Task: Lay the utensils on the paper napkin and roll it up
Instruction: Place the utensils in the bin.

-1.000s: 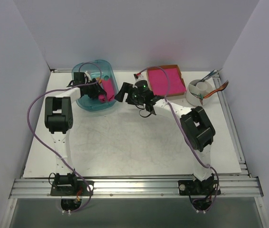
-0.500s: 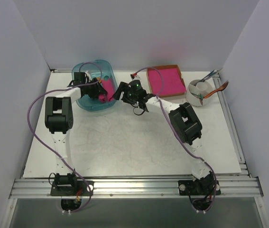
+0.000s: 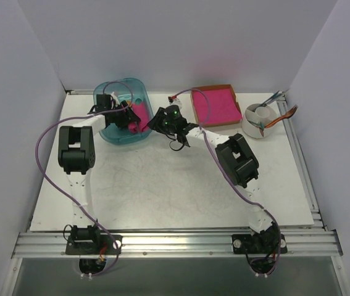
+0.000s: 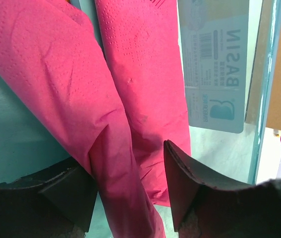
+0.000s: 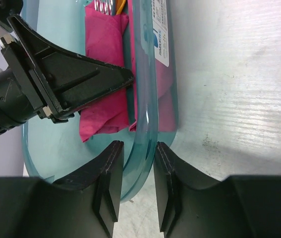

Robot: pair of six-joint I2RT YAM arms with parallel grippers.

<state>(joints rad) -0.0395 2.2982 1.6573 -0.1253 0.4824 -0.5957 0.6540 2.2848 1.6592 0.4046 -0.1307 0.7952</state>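
A teal see-through basin (image 3: 116,132) stands at the back left. Rolled magenta paper napkin bundles (image 4: 71,84) lie inside it. Silver fork tines (image 5: 103,5) and an orange spoon tip (image 5: 122,5) poke out of one roll (image 5: 105,74). My left gripper (image 4: 128,158) is down in the basin, open, its fingers either side of a roll with a gap at the right finger. My right gripper (image 5: 138,148) straddles the basin's right rim (image 5: 147,99), jaws closed in on it. In the top view the left gripper (image 3: 128,120) and right gripper (image 3: 154,123) nearly meet.
A stack of pink sheets in brown cardboard (image 3: 215,105) lies at the back centre. A white holder with teal-handled cutlery (image 3: 260,118) stands at the back right. A white label (image 4: 214,64) is stuck on the basin wall.
My right arm swung left from beside the pink stack to the basin's rim and its jaws closed round it. My left jaws spread a little wider around the roll.
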